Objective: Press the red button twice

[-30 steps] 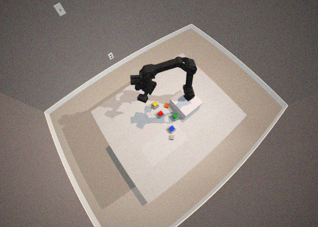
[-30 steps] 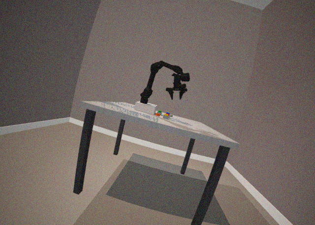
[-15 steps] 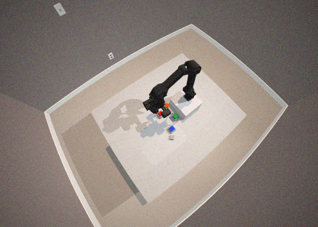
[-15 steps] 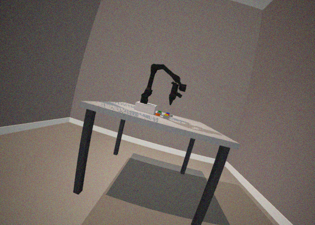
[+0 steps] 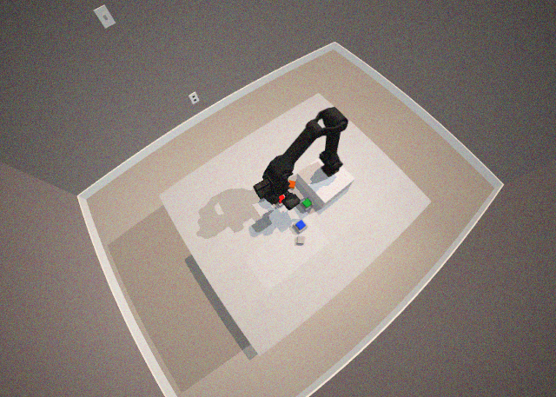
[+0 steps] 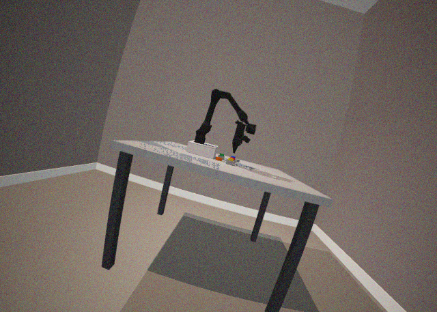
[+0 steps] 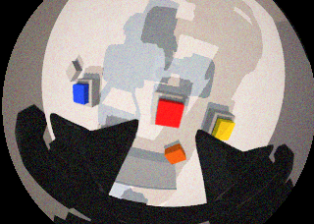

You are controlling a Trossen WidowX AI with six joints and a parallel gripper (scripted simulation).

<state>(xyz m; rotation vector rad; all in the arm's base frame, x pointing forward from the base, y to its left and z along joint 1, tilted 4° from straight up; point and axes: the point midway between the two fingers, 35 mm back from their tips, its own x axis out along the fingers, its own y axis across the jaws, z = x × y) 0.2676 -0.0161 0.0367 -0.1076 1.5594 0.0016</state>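
Note:
The red button (image 5: pixel 281 198) (image 7: pixel 170 113) sits on its light base and is not visibly pushed down. My gripper (image 6: pixel 234 151) (image 7: pixel 168 129) is open, its fingers partly spread with nothing between them. It points down and hangs above the red button, clear of it. In the wrist view the red cap shows between and slightly beyond the two fingertips. In the top view the gripper partly covers the button's surroundings.
The yellow button (image 7: pixel 224 129) is by the right finger, the orange block (image 5: pixel 292 184) (image 7: pixel 175 153) near the white arm base box (image 5: pixel 336 192). The green button (image 5: pixel 307 202) is beside that box. The blue button (image 5: pixel 300 225) (image 7: pixel 80 93) and grey block (image 5: pixel 299 240) (image 7: pixel 74 70) lie farther off.

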